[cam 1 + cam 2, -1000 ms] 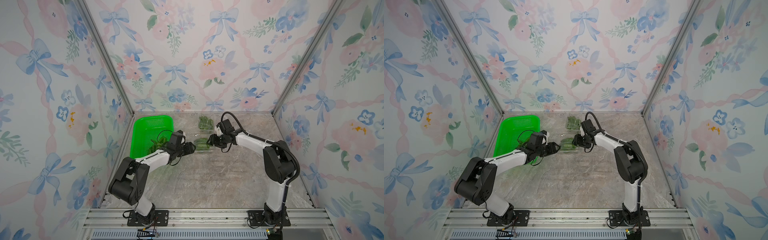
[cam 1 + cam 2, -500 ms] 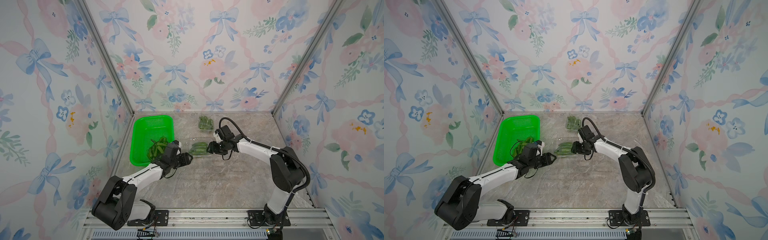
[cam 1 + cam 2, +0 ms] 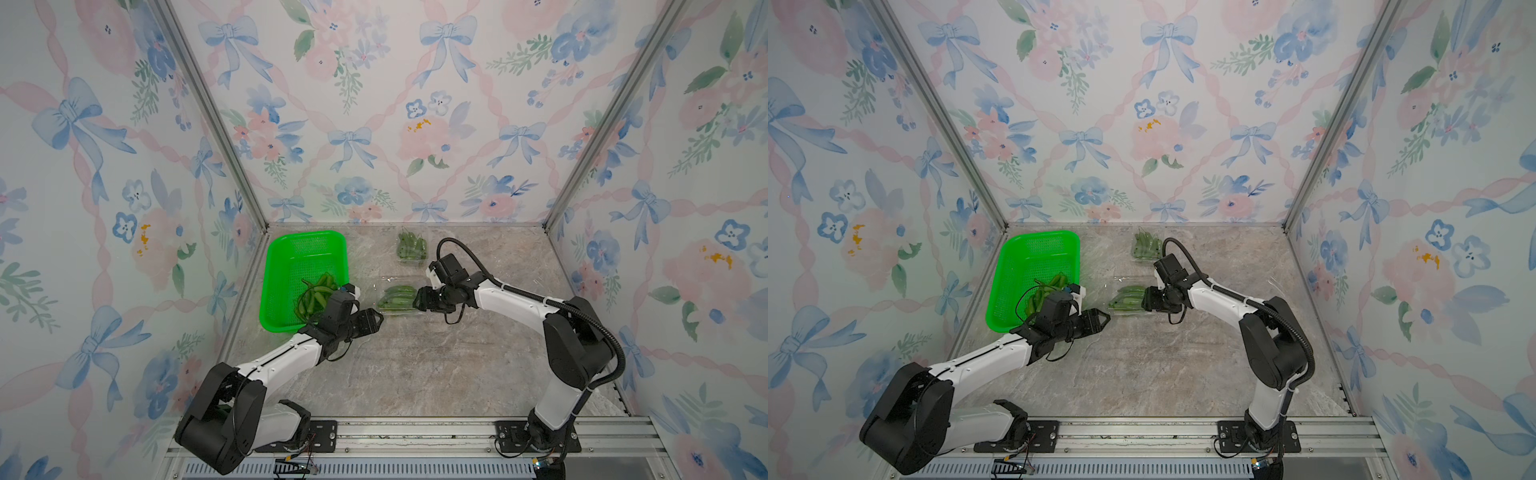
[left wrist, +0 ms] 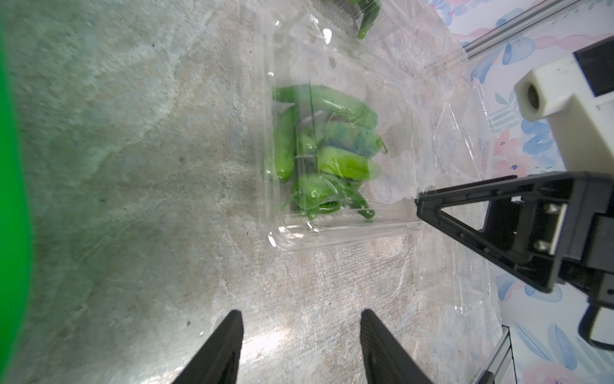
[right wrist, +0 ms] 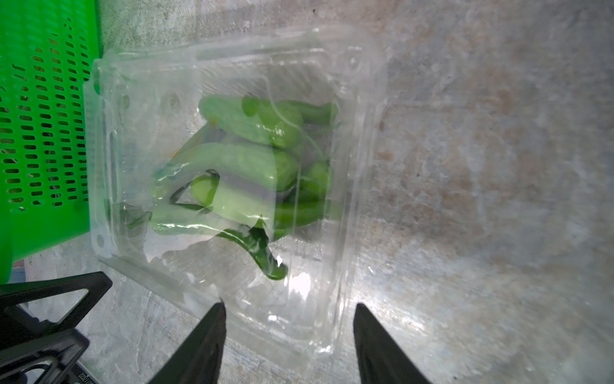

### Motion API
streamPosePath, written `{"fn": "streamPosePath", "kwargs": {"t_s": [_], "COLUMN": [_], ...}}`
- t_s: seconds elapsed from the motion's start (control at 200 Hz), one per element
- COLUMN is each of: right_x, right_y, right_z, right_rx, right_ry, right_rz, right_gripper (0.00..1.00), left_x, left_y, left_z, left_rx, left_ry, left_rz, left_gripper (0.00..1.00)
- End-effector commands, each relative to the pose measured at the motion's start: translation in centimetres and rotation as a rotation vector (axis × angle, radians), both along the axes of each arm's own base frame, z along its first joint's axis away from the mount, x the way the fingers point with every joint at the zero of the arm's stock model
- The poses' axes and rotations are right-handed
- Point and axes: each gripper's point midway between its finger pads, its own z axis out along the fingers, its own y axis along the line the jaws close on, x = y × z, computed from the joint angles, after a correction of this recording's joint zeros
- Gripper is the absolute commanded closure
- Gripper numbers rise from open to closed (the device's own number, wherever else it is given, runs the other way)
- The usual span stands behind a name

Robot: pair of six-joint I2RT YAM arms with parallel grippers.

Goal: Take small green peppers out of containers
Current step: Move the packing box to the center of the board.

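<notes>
With both jaws apart and empty, I fear the flimsy container [image 5: 352,186] skids when pinched, keeping its peppers [image 5: 246,166] inside.

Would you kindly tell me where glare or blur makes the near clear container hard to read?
Left wrist view: white glints on the container walls, the peppers inside soft, the green basket a blurred band. Right wrist view: bright glare on the plastic and the table. Both top views: evenly lit and sharp, but the plastic barely shows.

Clear clamshell container [image 3: 399,311] of glossy green peppers [image 3: 397,293], second filled container [image 3: 409,262] well behind it
</notes>
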Motion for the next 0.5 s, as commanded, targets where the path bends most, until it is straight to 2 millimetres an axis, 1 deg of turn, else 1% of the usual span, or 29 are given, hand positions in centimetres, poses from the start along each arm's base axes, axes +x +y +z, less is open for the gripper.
{"fn": "streamPosePath", "kwargs": {"t_s": [0.0,0.23,0.4,0.495], "right_x": [-0.3,0.0,0.2,0.1], "right_y": [0.1,0.0,-0.1,-0.7], "right_z": [0.3,0.4,1.8,2.4], "right_rx": [-0.021,-0.032,-0.028,-0.047], "right_ry": [0.001,-0.001,-0.027,-0.039], "right_rz": [0.018,0.017,0.019,0.006], "right_gripper": [0.39,0.38,0.36,0.34], "left_x": [-0.4,-0.2,0.5,1.0], "left_y": [0.3,0.6,0.5,0.5], "left_z": [-0.2,0.3,1.5,2.3], "left_rx": [0.01,0.018,0.014,0.025], "left_ry": [0.01,-0.007,-0.034,-0.055], "left_rz": [0.01,0.027,0.037,0.041], "left_gripper": [0.41,0.4,0.4,0.4]}}
